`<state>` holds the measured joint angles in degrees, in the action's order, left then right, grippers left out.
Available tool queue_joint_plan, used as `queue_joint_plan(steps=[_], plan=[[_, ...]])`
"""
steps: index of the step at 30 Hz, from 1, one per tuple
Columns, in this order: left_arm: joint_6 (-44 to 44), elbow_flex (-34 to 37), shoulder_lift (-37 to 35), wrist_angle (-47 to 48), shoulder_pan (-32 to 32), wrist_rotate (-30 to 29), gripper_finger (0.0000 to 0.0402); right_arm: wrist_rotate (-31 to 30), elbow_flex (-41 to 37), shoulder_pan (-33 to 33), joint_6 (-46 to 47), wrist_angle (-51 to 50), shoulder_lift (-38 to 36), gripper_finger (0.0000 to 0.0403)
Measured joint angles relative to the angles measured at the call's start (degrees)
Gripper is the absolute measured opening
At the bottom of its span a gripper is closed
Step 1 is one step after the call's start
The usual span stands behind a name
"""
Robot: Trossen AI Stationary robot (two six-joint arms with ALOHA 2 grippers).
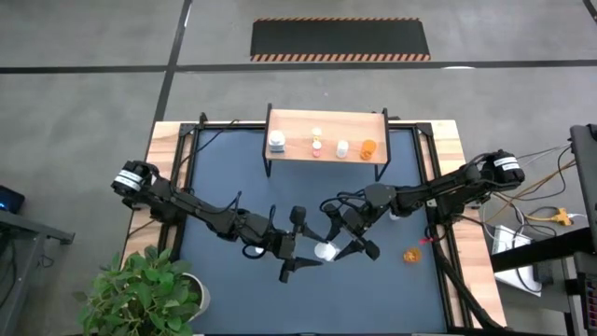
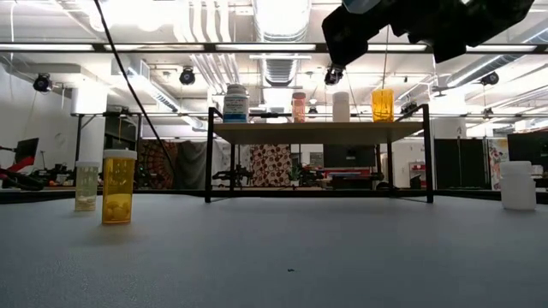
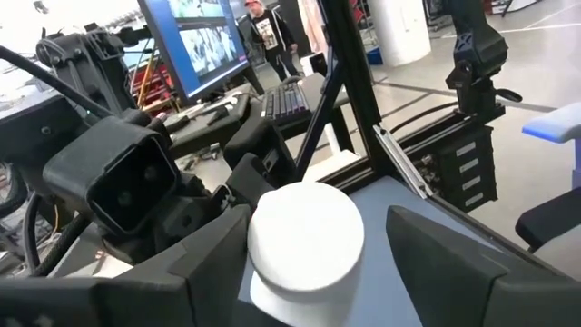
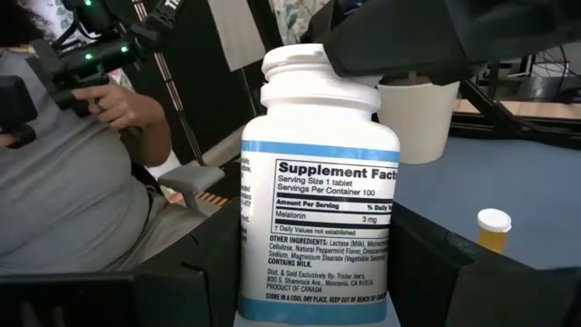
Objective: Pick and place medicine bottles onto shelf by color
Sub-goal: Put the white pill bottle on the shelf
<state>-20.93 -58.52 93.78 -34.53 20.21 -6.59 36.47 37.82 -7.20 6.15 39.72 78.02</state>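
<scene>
The white bottle (image 1: 326, 250) sits mid-surface between both arms, well short of the shelf (image 1: 326, 126); your right claw (image 4: 318, 272) is clamped on its labelled body, and your left claw (image 3: 309, 263) straddles the cap from the other side, fingers spread either side of it, which reads as a handover or regrip to me. The shelf already has a white bottle (image 1: 277, 142) at one end and an orange bottle (image 1: 368, 147) at the other, so I'd say this one belongs on the white side. A loose orange bottle (image 1: 411, 254) waits on the surface near the right arm.
</scene>
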Motion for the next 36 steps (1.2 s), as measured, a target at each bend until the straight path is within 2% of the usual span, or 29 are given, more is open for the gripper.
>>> queue_joint_plan(steps=[3, 11, 17, 28, 36], plan=[[0.0, 0.1, 0.0, 0.0, -0.2, 0.0, 0.0226, 0.0, 0.0, 0.0, 0.0, 0.0, 0.0, 0.0197], [0.9, 0.2, 0.0, 0.0, -0.4, 0.2, 0.0152, -0.2, 0.0, 0.0, -0.1, -0.1, 0.0, 0.0198], [1.1, 0.3, 0.0, -0.1, -0.5, 0.3, 0.0160, -0.3, 0.0, 0.0, 0.9, 0.0, 0.0, 0.0205], [1.1, 0.3, 0.0, 0.1, -0.5, 0.3, 0.0168, -1.0, 0.3, 0.1, 3.0, 0.0, 0.0, 0.0293], [1.1, -0.8, -0.1, 1.5, -0.5, -1.5, 0.0168, -0.8, 0.3, 1.5, 4.6, -4.7, -3.6, 0.0288]])
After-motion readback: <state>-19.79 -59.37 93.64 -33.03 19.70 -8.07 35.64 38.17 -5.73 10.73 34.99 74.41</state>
